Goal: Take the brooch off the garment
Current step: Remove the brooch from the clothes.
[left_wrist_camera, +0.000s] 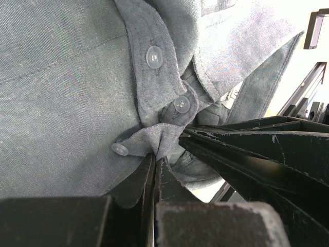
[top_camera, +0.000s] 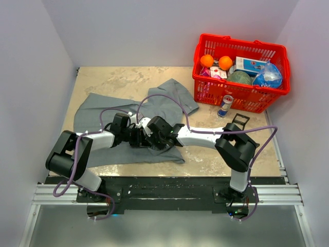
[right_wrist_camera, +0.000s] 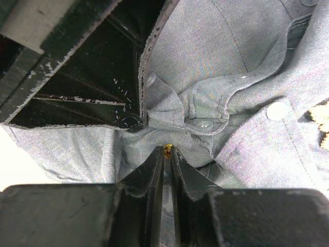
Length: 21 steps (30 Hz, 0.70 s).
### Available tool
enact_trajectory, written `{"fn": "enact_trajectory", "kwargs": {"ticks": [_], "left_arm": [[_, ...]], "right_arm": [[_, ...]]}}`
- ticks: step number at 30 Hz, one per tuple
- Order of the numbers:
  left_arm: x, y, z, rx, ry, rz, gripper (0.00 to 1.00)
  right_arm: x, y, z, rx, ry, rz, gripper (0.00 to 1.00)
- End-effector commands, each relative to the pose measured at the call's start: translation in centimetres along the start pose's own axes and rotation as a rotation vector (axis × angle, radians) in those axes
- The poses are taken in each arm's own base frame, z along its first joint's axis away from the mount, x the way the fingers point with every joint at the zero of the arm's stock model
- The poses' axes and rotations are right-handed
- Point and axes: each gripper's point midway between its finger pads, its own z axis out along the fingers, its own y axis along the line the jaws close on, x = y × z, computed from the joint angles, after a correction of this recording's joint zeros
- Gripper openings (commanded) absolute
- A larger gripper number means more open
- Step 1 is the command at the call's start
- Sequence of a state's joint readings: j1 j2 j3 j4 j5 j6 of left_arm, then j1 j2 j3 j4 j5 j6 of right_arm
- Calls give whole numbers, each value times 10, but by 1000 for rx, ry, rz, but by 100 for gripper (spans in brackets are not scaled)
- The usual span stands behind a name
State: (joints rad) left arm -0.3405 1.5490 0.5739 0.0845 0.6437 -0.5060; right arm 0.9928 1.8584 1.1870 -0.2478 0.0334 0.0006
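The garment [top_camera: 97, 110] lies spread over the left and middle of the table [top_camera: 118, 77], its near hem close to the front edge. At the button strip the left gripper [left_wrist_camera: 155, 160] is pinched tight on a raised fold of cloth just beside a white button [left_wrist_camera: 120, 149]. The right gripper [right_wrist_camera: 167, 154] meets it tip to tip, jaws at a thin slit with the small gold brooch [right_wrist_camera: 167, 148] caught at their ends. Bare tabletop runs right of the shirt to a red basket [top_camera: 241, 99] in the far corner, with a can [top_camera: 224, 106] just before it.
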Motion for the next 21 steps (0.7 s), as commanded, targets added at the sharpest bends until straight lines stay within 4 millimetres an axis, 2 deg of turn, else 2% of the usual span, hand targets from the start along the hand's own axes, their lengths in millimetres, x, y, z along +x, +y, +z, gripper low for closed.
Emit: {"fn": "enact_trajectory", "kwargs": {"ticks": [1, 14, 21], "left_arm": [[-9, -2, 1, 11, -19, -2, 0], [-10, 0, 2, 7, -15, -5, 0], [-9, 1, 3, 3, -11, -7, 0]], "right_arm": [[-15, 4, -10, -8, -48, 18, 14], [-14, 10, -8, -27, -40, 22, 17], [-10, 8, -4, -10, -24, 4, 10]]}}
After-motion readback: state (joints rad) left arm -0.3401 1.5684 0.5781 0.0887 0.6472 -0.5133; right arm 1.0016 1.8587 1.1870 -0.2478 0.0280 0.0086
